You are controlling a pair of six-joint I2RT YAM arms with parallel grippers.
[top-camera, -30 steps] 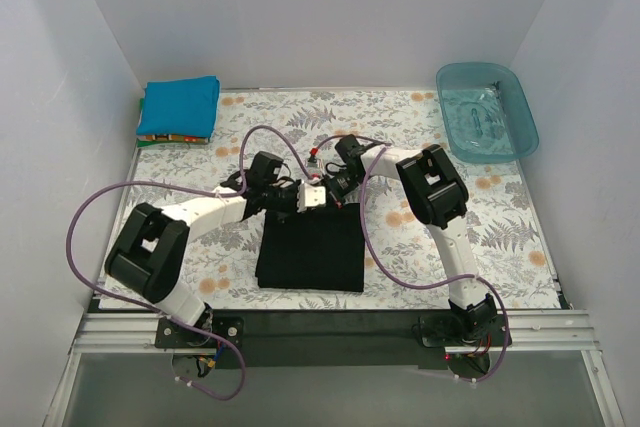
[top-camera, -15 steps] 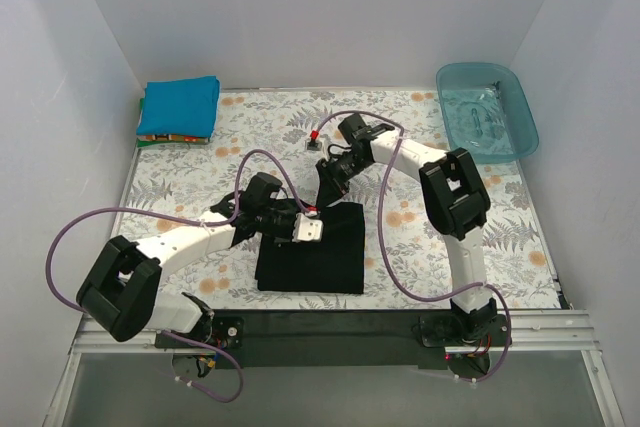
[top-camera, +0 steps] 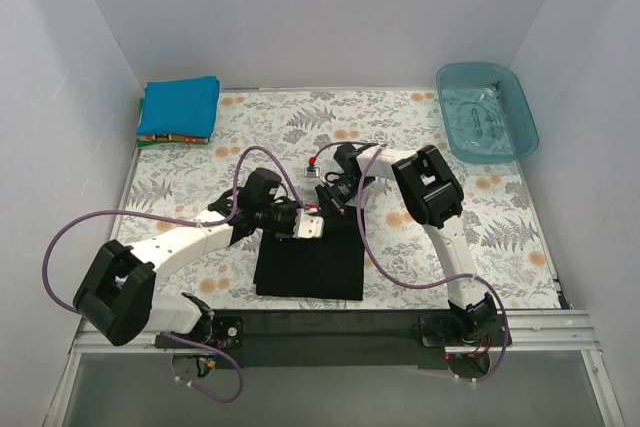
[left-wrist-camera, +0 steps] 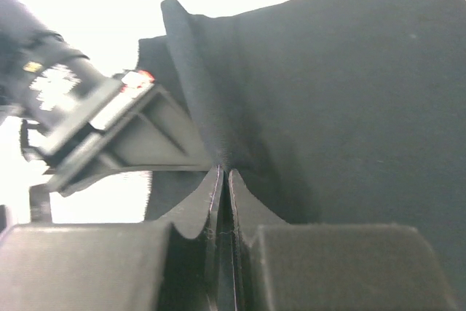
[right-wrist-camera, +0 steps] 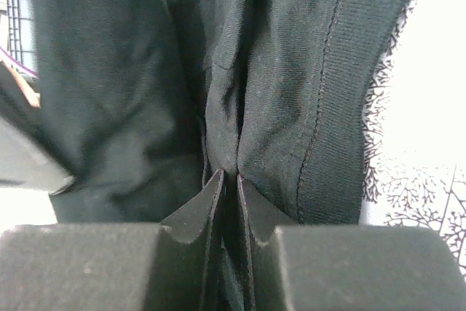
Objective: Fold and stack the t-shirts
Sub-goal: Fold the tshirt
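Black t-shirt [top-camera: 308, 265] is laid out as a folded rectangle on the floral tablecloth [top-camera: 500, 232], well to the near-left of the teal tub [top-camera: 487, 112]. Its far edge is gripped at two spots. The left gripper [top-camera: 314, 226] is closed tight on a raised ridge of the black cloth, with the fingertips [left-wrist-camera: 202, 207] pressed together and the fabric pinched between them. Just beside it, on the side nearer the tub, the right gripper [top-camera: 333, 202] is clamped on a bunched fold of the same shirt. Its fingertips [right-wrist-camera: 205, 207] are nipped onto the cloth close to a stitched hem. Far across from the tub, in the opposite far corner, a folded blue t-shirt [top-camera: 180, 105] is seen topping a stack. Orange and green slivers [top-camera: 175, 137] show beneath it.
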